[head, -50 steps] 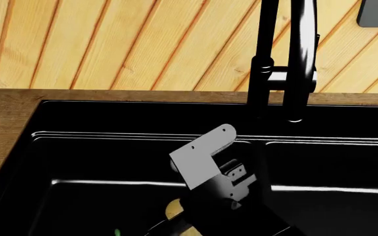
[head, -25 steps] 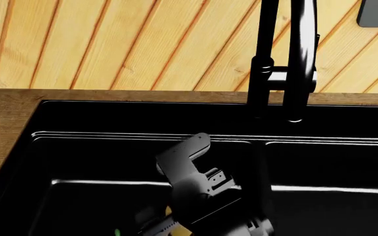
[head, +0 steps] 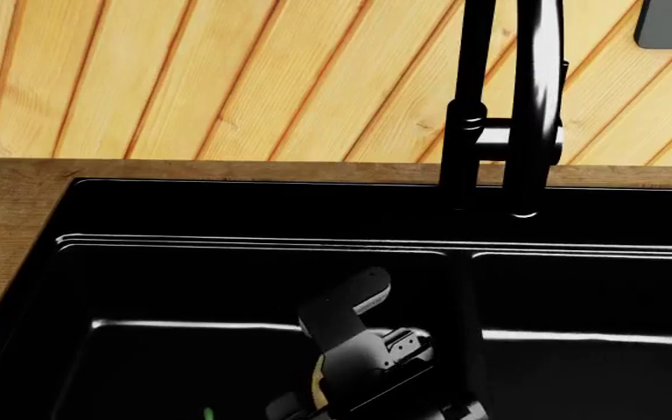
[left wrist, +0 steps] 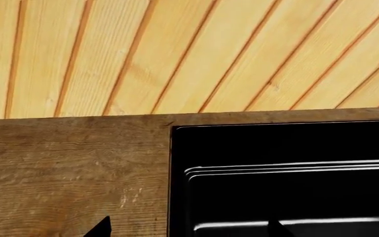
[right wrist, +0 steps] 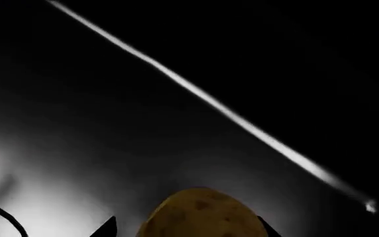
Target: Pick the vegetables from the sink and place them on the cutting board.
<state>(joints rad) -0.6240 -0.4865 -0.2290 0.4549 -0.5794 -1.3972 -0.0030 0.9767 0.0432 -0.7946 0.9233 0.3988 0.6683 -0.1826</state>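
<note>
Black gloss fills most of the head view: the sink (head: 196,289) sits in a brown wooden countertop (head: 10,197), with a tall black faucet (head: 511,114) rising at the back against a pale plank wall (head: 196,79). Right arm reaches down into the left basin; the right gripper (head: 312,404) is low at the frame's bottom edge, over a sliver of tan potato (head: 316,378). A small green fleck, the pepper stem (head: 209,413), shows just left of it on the basin floor. A dark shape at the far left edge is part of the left arm.

Left wrist view: the left gripper (left wrist: 188,231) shows only as two dark fingertips (left wrist: 101,228), well spread, nothing between them. One tip is over the countertop (left wrist: 64,173), the other over the sink (left wrist: 288,148) corner.

Right wrist view: the potato (right wrist: 203,215), speckled, lies on the black basin floor between the two dark fingertips (right wrist: 105,228) of the right gripper (right wrist: 186,229). Tips sit either side of it; contact cannot be told.
</note>
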